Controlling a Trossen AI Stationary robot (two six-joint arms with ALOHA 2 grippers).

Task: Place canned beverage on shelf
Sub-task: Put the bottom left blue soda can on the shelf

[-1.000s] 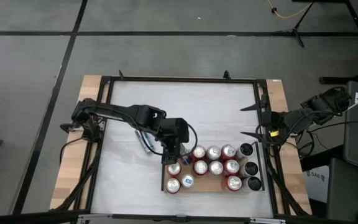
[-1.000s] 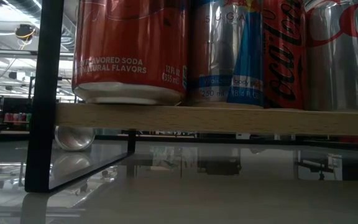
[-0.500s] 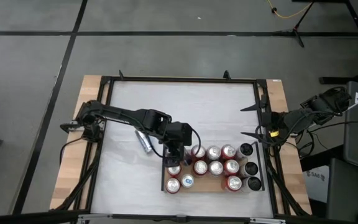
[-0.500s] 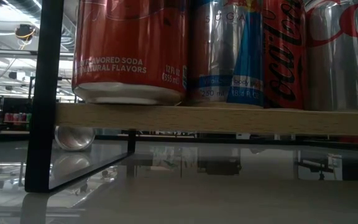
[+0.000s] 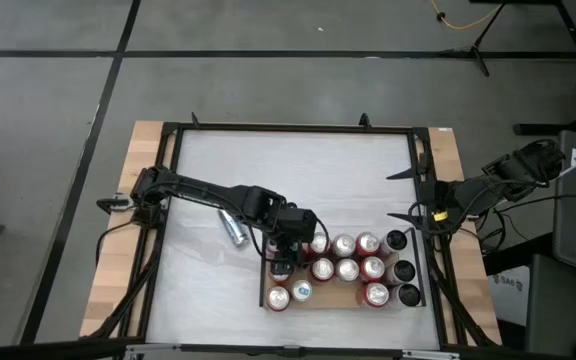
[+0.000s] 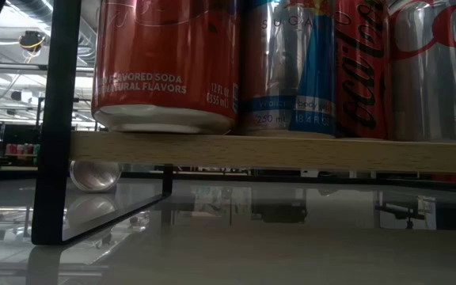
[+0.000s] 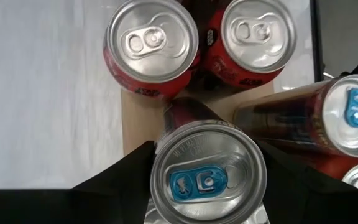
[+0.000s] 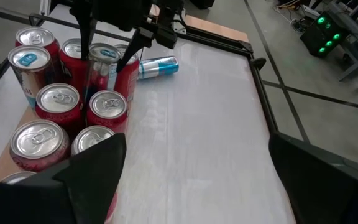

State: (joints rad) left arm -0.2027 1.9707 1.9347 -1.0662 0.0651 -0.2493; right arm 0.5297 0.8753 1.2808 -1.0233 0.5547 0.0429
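The shelf, a light wooden board with black end rails, stands at the near right of the table and carries several upright cans. My left gripper hangs over the shelf's far left corner, shut on a slim silver can with a blue tab, which stands upright among red cans. Another slim blue-and-silver can lies on its side on the white tabletop, left of the shelf. My right gripper waits open at the table's right edge, holding nothing. My left gripper pinches the slim can's upper wall just under the rim between its two fingers, one on each side. The fingers come from above, slanting down. The can is upright. Red cans hide whether its bottom is on the shelf.
Two red cans stand close beside the held can, and a slim blue-tab can stands on its other side. Black cans fill the shelf's right end. In the low view the board sits raised above the tabletop on a black rail.
My left gripper has carried the slim can down over the shelf's far left corner. The can has stayed upright. The lying can still shows beside the arm.
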